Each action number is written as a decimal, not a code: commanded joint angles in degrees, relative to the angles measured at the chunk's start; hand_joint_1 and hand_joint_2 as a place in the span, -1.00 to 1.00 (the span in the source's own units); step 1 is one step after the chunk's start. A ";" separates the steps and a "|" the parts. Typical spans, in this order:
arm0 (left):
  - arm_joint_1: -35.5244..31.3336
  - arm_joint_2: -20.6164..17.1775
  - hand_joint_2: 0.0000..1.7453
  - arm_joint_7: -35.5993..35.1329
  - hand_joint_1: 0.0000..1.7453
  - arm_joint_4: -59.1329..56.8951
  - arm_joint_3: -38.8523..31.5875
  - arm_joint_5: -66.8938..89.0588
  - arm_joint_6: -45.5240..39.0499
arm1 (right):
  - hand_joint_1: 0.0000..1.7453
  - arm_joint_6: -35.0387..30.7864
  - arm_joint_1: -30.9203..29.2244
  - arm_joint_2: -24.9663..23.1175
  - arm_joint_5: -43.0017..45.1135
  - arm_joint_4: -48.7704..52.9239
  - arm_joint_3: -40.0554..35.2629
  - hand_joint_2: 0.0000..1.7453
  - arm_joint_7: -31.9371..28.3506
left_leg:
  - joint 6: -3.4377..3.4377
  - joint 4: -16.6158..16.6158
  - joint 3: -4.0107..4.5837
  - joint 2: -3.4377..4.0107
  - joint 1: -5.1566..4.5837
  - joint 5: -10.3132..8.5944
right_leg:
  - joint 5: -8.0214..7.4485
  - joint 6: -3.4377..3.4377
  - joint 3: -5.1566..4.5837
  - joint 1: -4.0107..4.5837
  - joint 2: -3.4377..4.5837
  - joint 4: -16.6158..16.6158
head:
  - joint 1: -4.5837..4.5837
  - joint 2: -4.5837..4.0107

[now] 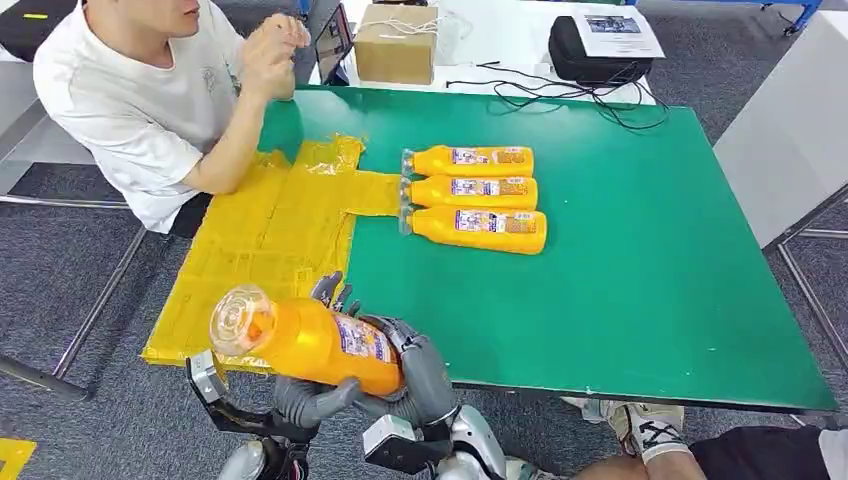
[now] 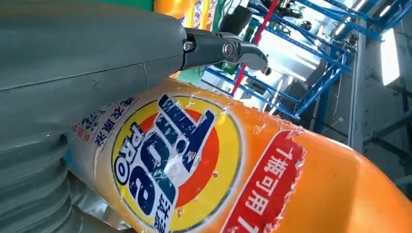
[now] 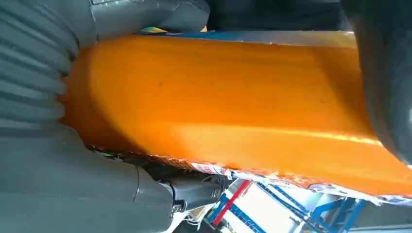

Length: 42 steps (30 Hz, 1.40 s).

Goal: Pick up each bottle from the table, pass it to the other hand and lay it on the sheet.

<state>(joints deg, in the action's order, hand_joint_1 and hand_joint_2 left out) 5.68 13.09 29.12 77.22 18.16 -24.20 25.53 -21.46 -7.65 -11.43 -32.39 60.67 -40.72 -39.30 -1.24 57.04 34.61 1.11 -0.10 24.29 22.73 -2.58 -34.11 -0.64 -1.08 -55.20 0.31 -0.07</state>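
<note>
1. The orange detergent bottle (image 2: 272,184) carries a round label reading "PRO".
2. The left hand (image 1: 312,398) and the right hand (image 1: 415,360) both grip this bottle, above the table's near edge (image 1: 640,390), beside the yellow sheet (image 1: 270,230).

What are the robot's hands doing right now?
Left hand: holding the orange bottle.
Right hand: holding the same bottle.

The orange bottle (image 1: 305,343) covers part of both hands in the head view, so which hand (image 1: 318,400) bears its weight cannot be told. Its cap end is cut off in the left wrist view. The person (image 1: 150,90) is cut by the top edge. The three far bottles' (image 1: 475,160) labels are too small to read.
</note>
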 commanded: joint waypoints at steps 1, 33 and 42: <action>-5.19 0.30 1.00 -1.30 -1.00 -3.92 3.60 -0.67 1.75 | 1.00 3.02 0.08 1.47 -0.45 -4.59 -8.23 1.00 -0.70 | 0.07 -0.04 -0.22 -0.30 0.06 0.05 | 0.12 0.09 0.29 0.04 -0.16 0.03 | -0.02 0.00; -4.18 0.02 1.00 -4.21 1.00 -2.91 0.72 9.44 -13.05 | -1.00 -10.53 3.23 0.28 -6.55 -3.18 4.49 1.00 3.27 | 0.06 -0.05 -0.16 -0.12 0.03 0.06 | 0.08 0.07 0.19 0.01 0.02 0.03 | 0.00 0.00; -7.37 -1.04 1.00 -2.90 1.00 -2.48 -3.22 25.02 -24.43 | -1.00 -13.15 3.84 0.03 -7.43 -0.33 4.52 1.00 2.37 | 0.07 -0.04 -0.11 -0.10 0.03 0.03 | 0.05 0.07 0.15 0.02 0.02 0.01 | 0.00 0.00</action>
<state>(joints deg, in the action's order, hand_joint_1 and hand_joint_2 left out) 2.08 13.57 26.29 76.91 18.45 -3.02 3.29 -33.92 -4.44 -11.39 -39.45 58.93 -36.85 -36.70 -1.24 57.04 34.66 1.09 -0.09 24.29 22.73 -2.58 -34.11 -0.63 -1.09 -55.21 0.31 -0.07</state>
